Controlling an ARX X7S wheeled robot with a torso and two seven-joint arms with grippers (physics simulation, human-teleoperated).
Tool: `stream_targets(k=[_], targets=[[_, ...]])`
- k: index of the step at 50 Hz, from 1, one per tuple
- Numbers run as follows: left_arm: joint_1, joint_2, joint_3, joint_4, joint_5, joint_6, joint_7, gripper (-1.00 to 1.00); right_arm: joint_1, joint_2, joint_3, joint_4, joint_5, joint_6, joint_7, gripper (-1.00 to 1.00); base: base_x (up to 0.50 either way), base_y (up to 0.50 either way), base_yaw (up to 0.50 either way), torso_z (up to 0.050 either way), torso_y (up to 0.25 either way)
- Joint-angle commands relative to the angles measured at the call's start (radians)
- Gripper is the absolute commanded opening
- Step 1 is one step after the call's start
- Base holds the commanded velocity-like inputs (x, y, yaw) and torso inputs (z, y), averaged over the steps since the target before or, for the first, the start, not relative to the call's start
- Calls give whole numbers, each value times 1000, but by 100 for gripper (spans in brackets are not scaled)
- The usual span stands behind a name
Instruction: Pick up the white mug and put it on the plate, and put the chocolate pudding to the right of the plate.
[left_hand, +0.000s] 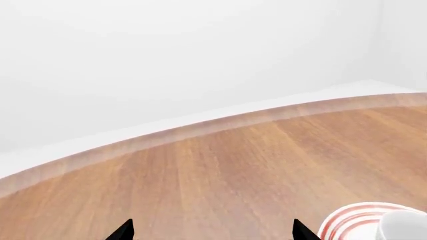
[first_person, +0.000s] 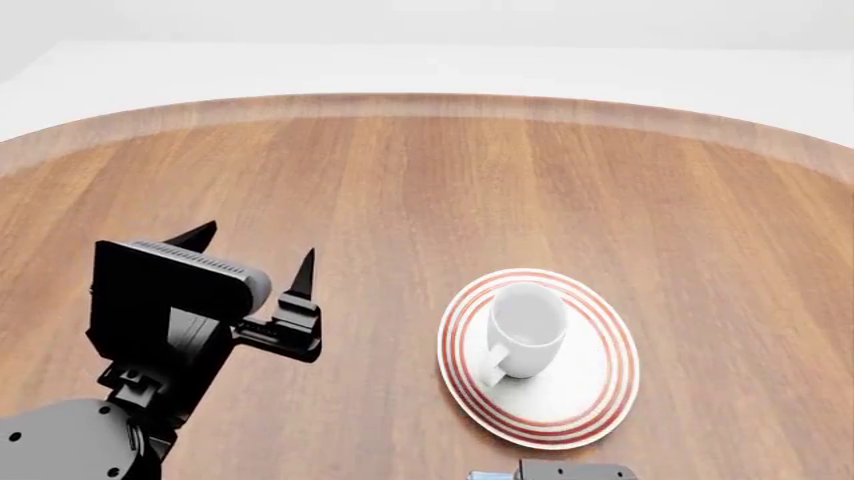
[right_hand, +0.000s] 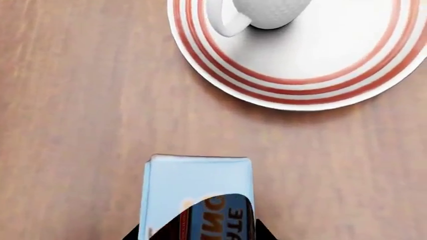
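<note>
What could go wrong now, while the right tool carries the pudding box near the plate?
1. The chocolate pudding hangs in the right tool on the near side of the plate, not yet to its right; lowering here would misplace it.
2. Sweeping it across too low might hit the plate rim and shake the white mug standing on it.
3. The grip shows only at the picture's edge, so the carton may slip.

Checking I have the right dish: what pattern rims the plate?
Thin concentric red rings on the white plate, clearest in the right wrist view.

Mug (first_person: 526, 328) on plate (first_person: 587, 395) (upright).
</note>
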Motion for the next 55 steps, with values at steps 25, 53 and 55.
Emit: stream_targets(k=[25,53,55], targets=[[6,8,-38,19,-1,12,24,100,286,90,94,-244,281,71,200,-100,0,0,0,0,0],[-70,-22,-80,84,-65,-39,7,100,941,639,96,-385,970,-145,232,-100,0,0,0,0,0],[-72,-22,-81,85,-64,-40,6,100,1008,694,94,-385,992,-141,231,-100,0,0,0,0,0]])
